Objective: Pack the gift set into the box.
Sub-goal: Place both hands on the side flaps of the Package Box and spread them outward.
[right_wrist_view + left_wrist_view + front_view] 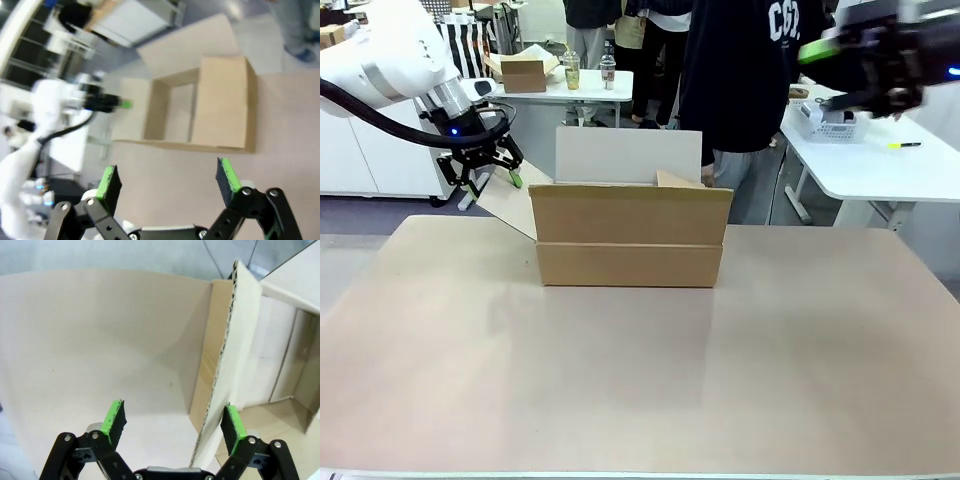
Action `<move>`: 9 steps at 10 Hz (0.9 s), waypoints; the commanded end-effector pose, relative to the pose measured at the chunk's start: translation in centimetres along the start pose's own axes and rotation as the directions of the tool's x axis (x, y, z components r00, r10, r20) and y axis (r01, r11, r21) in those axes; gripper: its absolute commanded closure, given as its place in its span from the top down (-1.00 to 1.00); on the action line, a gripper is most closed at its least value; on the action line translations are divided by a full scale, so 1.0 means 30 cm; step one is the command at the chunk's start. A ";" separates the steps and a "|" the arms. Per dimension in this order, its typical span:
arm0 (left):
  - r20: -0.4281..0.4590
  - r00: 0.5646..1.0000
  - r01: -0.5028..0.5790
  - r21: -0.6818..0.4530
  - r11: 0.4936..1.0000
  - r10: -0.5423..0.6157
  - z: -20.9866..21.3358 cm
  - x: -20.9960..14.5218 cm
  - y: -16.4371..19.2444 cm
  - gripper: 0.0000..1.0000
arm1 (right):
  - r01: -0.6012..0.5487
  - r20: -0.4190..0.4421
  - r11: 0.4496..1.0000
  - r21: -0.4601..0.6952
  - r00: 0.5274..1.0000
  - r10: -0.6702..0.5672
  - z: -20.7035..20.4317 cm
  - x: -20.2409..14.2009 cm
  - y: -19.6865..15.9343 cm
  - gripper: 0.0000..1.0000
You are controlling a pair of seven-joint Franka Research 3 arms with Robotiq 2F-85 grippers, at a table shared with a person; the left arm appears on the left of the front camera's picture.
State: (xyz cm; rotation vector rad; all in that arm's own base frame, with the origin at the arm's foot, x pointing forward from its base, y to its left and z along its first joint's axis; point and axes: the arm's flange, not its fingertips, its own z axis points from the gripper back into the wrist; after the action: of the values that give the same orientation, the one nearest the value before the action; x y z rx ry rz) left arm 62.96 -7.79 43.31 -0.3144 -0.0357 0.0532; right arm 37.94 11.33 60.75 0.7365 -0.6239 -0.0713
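Box point(630, 235) at centre of table point(420, 340) w/ flaps open, L gripper point(172, 425) spread apart astride its left flap point(225, 375) edge, prob. to hold it outward for packing; R gripper point(167, 182) also apart, hangs high, clear.

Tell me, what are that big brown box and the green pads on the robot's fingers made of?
Large brown carton: corrugated cardboard, matte; the flap's cut edge shows wavy fluting. Green finger pads: probably rubber or foam, dull surface; uncertain.
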 end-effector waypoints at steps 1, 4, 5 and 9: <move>0.008 1.000 -0.010 0.017 1.000 0.010 0.006 0.000 0.001 1.00 | -0.026 -0.185 0.980 -0.197 0.983 -0.011 -0.153 0.142 0.088 1.00; 0.008 1.000 -0.010 0.017 1.000 0.010 0.006 0.000 0.001 1.00 | -0.385 -0.273 0.843 -0.375 0.915 0.297 -0.429 0.114 0.117 1.00; 0.008 1.000 -0.010 0.017 1.000 0.010 0.006 0.000 0.001 1.00 | -0.436 -0.296 0.862 -0.259 0.885 0.359 -0.347 0.088 0.159 1.00; 0.008 1.000 -0.010 0.017 1.000 0.010 0.006 0.000 0.001 1.00 | -0.325 -0.397 0.830 -0.453 0.907 0.138 -0.574 0.181 0.076 1.00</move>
State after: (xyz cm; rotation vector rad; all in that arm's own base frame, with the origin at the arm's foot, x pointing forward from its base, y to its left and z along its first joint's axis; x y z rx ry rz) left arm 62.96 -7.80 43.37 -0.3143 -0.0367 0.0528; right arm 47.44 20.23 55.98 0.2211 -0.4375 0.1672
